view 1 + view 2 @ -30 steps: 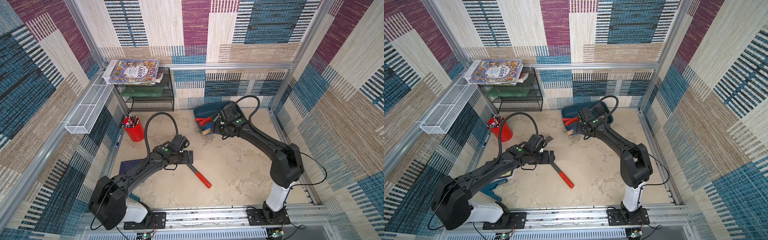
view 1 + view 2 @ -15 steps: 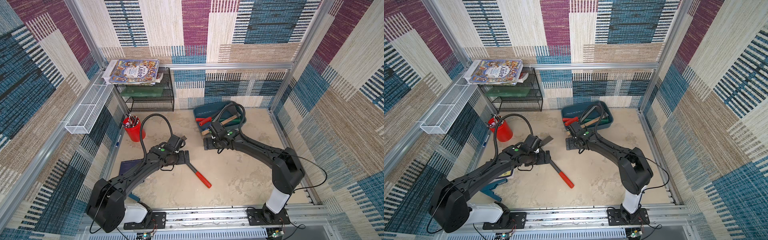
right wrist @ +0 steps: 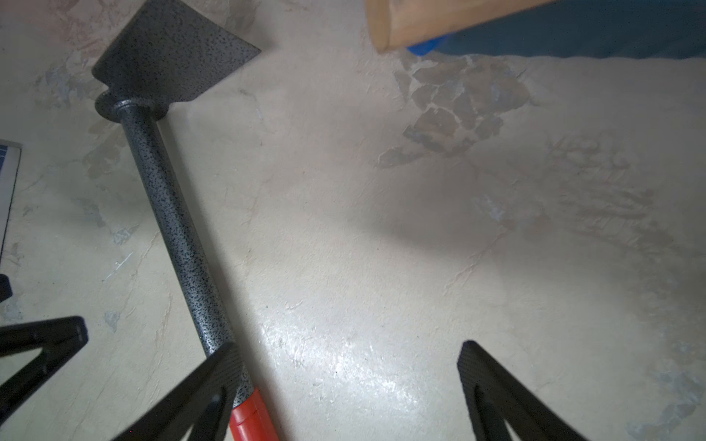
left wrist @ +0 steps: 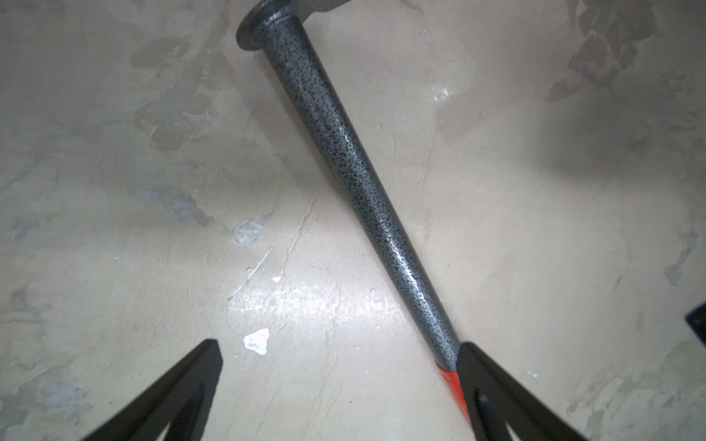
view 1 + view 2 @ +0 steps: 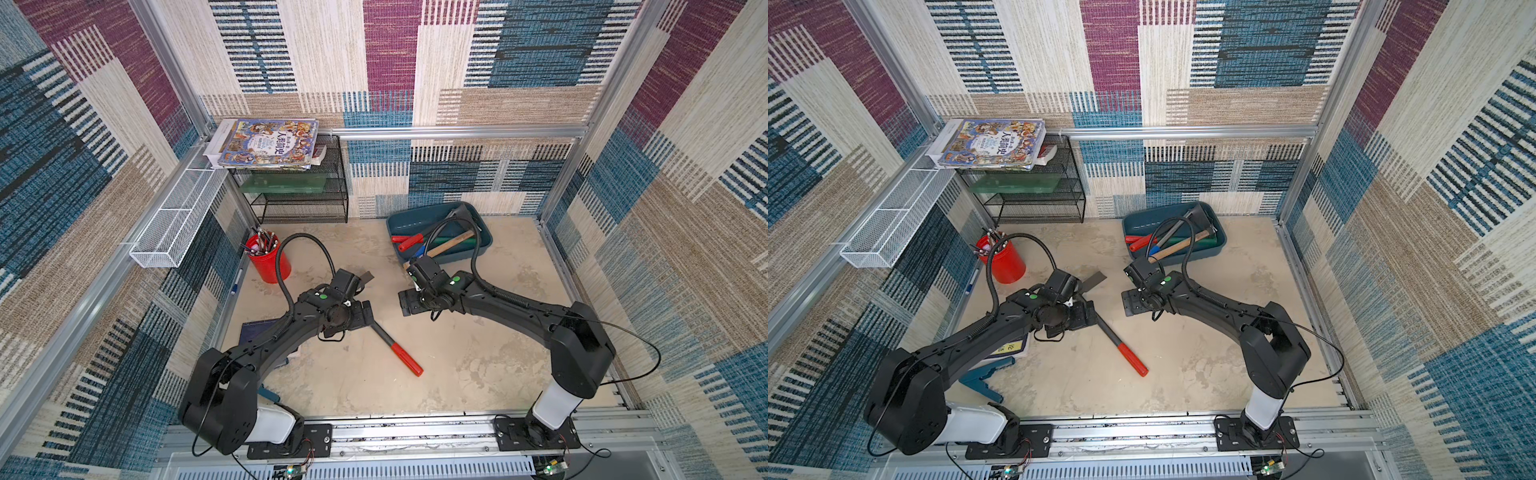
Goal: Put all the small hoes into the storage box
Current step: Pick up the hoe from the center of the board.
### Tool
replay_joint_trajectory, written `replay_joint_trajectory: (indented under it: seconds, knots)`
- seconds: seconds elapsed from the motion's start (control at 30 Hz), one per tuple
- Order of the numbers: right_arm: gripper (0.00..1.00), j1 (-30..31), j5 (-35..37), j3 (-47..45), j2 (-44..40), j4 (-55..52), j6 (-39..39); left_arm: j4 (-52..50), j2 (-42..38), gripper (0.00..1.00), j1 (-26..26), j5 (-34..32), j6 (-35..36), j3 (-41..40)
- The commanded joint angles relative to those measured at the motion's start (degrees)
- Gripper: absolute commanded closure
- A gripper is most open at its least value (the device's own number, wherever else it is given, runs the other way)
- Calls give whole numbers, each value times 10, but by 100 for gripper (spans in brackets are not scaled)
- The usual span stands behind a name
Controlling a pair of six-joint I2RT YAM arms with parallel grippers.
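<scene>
Swung off the box (image 5: 415,222) at one o'clock, my right tool (image 3: 345,349) gapes empty by the hoe (image 5: 392,347); I'd centre the equally open, empty left tool (image 4: 338,345) over its shaft.

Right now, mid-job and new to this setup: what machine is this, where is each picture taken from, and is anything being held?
Two black jointed robot arms stand at the near edge of a beige floor. Each ends in a two-fingered claw. The two wide pictures look down from overhead, side by side. The two close-ups come from a camera on each arm's wrist, looking past the claw's fingers.

A small hoe of speckled grey metal with a red grip lies flat on the floor. The left claw hangs open over its shaft, and the right claw is open beside it. Neither holds anything.

The shallow dark-teal plastic storage box sits at the back. It contains a wooden-handled tool and red-handled tools. A red cup of pens stands near the left arm.
</scene>
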Motion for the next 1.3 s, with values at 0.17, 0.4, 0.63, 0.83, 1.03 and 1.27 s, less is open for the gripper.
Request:
replay_joint_trajectory:
  seconds: [0.17, 0.4, 0.63, 0.83, 1.03, 1.27]
  knots:
    - [4, 3, -25, -38, -27, 38, -7, 23, 33, 0, 2, 28, -61, 17]
    - [4, 7, 12, -49, -37, 28, -6, 28, 70, 2, 2, 30, -84, 38]
    - [4, 19, -53, -89, -78, 64, -57, 43, 121, 4, 2, 60, -107, 64]
    - [4, 21, -90, -110, -102, 74, -69, 50, 148, 7, 2, 61, -116, 81]
    - [3, 21, -84, -123, -115, 78, -65, 48, 168, 8, 2, 51, -128, 94]
    - [2, 23, -74, -145, -132, 95, -60, 26, 186, 10, 2, 32, -137, 108]
